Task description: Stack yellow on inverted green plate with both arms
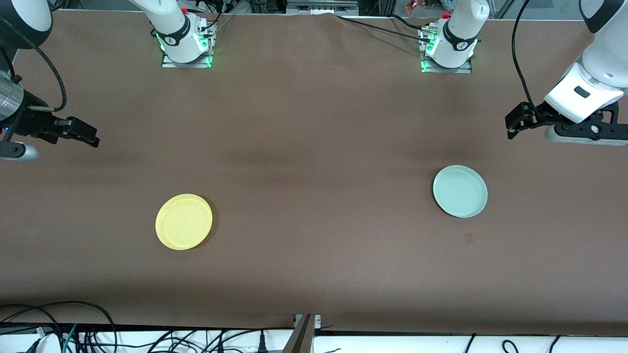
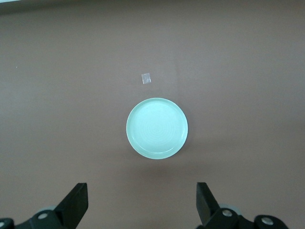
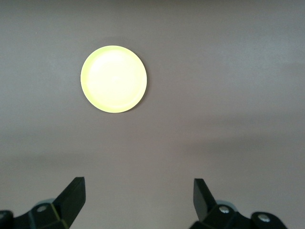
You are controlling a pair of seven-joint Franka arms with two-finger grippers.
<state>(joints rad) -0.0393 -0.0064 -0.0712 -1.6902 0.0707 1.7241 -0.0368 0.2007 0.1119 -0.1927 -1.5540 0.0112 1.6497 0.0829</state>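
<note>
The yellow plate (image 1: pixel 184 221) (image 3: pixel 113 79) lies flat on the brown table toward the right arm's end. The pale green plate (image 1: pixel 460 191) (image 2: pixel 157 128) lies flat toward the left arm's end, its hollow face up as far as I can see. The two plates are far apart. My left gripper (image 1: pixel 511 128) (image 2: pixel 142 191) hangs open over bare table beside the green plate, holding nothing. Over bare table at the other end, my right gripper (image 1: pixel 92 137) (image 3: pixel 138 186) is open and empty too, well clear of the yellow plate.
A small pale square mark (image 2: pixel 147 78) (image 1: pixel 468 238) sits on the cloth just nearer the front camera than the green plate. The arm bases (image 1: pixel 185 46) (image 1: pixel 449 51) stand along the back edge. Cables (image 1: pixel 73 333) hang past the front edge.
</note>
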